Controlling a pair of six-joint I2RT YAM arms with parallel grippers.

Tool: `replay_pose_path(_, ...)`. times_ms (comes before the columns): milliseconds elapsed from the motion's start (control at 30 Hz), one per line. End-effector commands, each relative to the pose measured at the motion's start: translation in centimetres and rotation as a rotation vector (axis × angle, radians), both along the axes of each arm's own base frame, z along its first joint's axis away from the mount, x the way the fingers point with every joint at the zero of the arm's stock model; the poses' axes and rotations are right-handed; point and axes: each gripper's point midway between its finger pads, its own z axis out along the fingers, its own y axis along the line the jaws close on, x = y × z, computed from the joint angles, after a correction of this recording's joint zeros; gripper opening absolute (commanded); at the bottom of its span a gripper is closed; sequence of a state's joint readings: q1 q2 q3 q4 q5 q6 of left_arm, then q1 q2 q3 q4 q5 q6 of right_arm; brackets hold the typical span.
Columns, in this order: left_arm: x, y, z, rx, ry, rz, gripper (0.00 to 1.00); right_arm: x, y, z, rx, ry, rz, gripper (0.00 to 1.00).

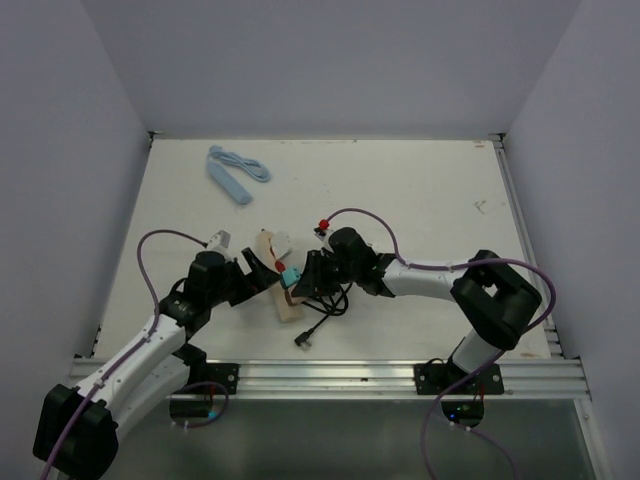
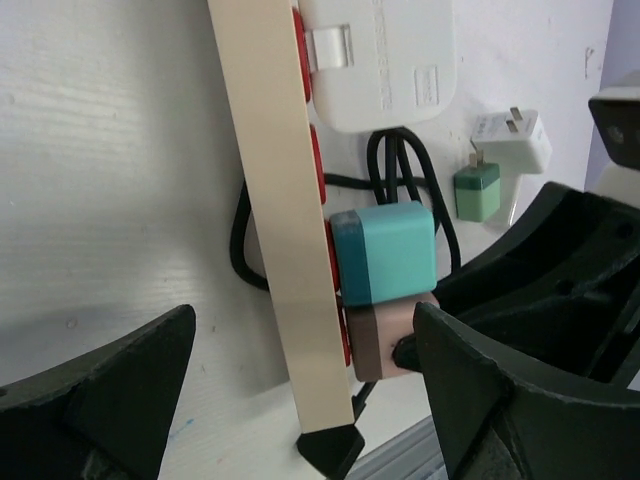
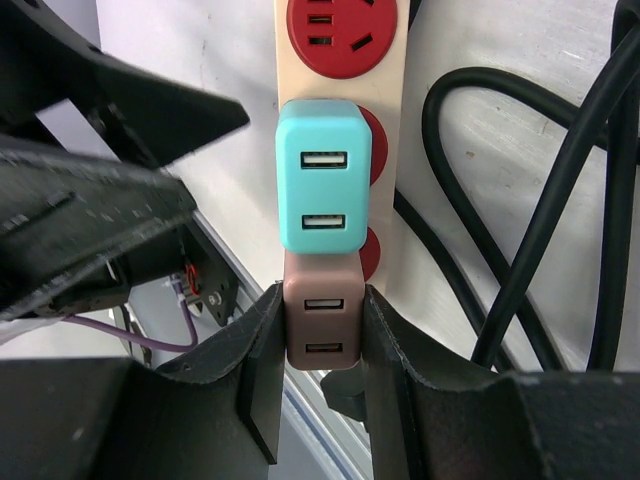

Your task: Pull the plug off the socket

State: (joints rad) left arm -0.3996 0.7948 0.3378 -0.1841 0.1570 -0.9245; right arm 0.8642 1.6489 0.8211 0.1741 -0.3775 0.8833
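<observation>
The white desk (image 1: 420,180) carries everything, with grey walls around it. The left arm (image 1: 140,350) and the right arm (image 1: 440,270) both reach toward the middle of the near part, and they meet at a beige power strip (image 1: 291,310) that lies there at a slant.

The left fingers (image 2: 305,340) are wide apart. The near end of the power strip (image 2: 280,200) stands between them, and they clamp nothing. The right fingers (image 3: 322,340) are closed on the brown plug (image 3: 322,300), one finger pressing on each of its sides.

A light blue strip with its cable (image 1: 235,178) lies well apart, near the far left corner. A black cable (image 1: 325,310) lies in loops just beside the power strip, on the side of the right arm.

A white adapter (image 2: 385,60) sits on the strip further up. Below it is a teal plug (image 2: 385,250) with two USB ports on its face. The brown plug (image 2: 385,340) is the task's thing. It touches the teal plug (image 3: 322,175) and is seated in the last red socket at the near end of the strip (image 3: 392,90), not yet pulled out.

Beyond the cable, a small green plug (image 2: 477,190) and a small white plug (image 2: 512,140) lie loose on the desk, just beside each other.
</observation>
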Motion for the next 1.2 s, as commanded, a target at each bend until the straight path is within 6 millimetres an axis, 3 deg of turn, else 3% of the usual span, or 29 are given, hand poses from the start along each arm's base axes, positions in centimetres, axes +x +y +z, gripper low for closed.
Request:
replay_pose_path(0, -2.5, -1.0, -1.1, -0.066, 0.071, -0.059, 0.93, 1.6, 1.0, 2.0, 0.051, -0.041, -0.06, 0.0)
replay_pose_path(333, -5.0, -2.8, -3.3, -0.074, 0.121, -0.177, 0.88, 3.1, 1.9, 2.3, 0.047, -0.031, -0.116, 0.0)
replay_pose_path(667, -4.8, -5.3, -3.7, -0.081, 0.103, -0.192, 0.76, 3.2, 2.4, 2.6, 0.061, -0.023, -0.131, 0.0)
replay_pose_path(1033, -3.4, -5.5, -4.6, 0.014, 0.092, -0.131, 0.48, 2.6, 2.5, 2.8, 0.069, -0.02, -0.131, 0.0)
replay_pose_path(1167, -3.8, -5.1, -5.3, 0.023, 0.112, -0.113, 0.29, 2.6, 2.3, 3.0, 0.074, -0.023, -0.134, 0.0)
